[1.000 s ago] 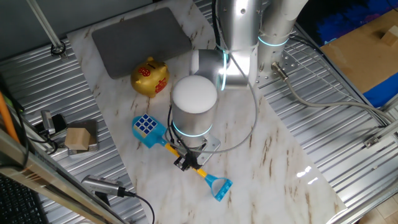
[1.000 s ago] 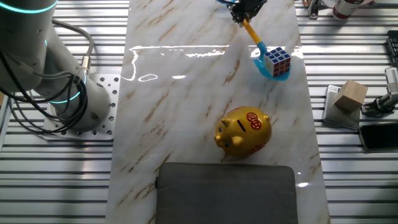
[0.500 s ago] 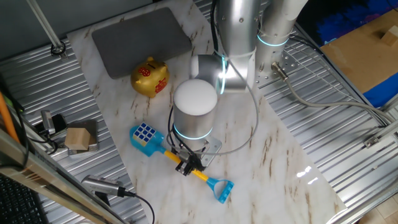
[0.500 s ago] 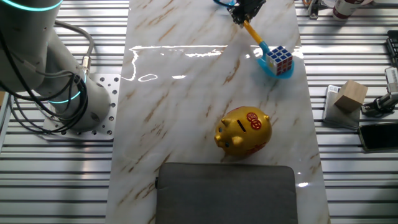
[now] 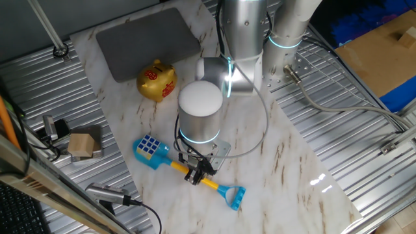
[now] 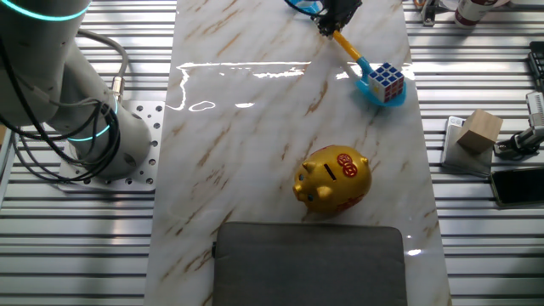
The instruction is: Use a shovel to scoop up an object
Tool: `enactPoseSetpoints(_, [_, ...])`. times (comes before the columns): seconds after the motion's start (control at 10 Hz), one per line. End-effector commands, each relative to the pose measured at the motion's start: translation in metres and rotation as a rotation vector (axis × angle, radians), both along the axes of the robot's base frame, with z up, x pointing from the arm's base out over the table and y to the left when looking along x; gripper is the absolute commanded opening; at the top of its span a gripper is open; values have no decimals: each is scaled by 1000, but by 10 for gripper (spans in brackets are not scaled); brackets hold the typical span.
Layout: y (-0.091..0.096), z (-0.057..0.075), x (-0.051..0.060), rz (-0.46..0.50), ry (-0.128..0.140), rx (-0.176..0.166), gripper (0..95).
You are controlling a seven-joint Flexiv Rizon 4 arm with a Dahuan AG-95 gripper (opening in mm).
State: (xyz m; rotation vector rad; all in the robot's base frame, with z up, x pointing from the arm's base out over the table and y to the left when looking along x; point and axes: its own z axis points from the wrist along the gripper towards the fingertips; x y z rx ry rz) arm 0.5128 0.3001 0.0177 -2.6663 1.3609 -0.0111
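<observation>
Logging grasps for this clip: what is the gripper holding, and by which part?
The gripper holds the shovel by its thin yellow shaft, between blade and end loop. The puzzle cube sits on the blade.

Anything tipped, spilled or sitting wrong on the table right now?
Nothing stands out. The puzzle cube sits on the shovel blade, the gripper holds the yellow shaft, and the golden pig bank stands upright.

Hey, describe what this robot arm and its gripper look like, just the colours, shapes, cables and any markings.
The arm is built of thick, rounded silver-grey cylinders with a white domed cap on the wrist. Glowing cyan rings circle the joints. Thin black cables loop beside the wrist. The gripper is small, black and two-fingered, under a silver plate. No lettering can be made out.
</observation>
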Motion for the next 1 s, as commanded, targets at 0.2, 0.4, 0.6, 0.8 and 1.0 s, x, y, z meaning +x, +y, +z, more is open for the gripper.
enactPoseSetpoints(0.2, [3, -2, 1, 26, 2, -3, 0])
enactPoseSetpoints(0.4, [4, -4, 1, 33, 4, -4, 0])
enactPoseSetpoints(0.6, [4, -6, 1, 38, 9, -8, 0])
enactPoseSetpoints(0.8, [4, -9, 1, 35, 21, -13, 0])
enactPoseSetpoints(1.0, [4, -9, 1, 33, 33, -18, 0])
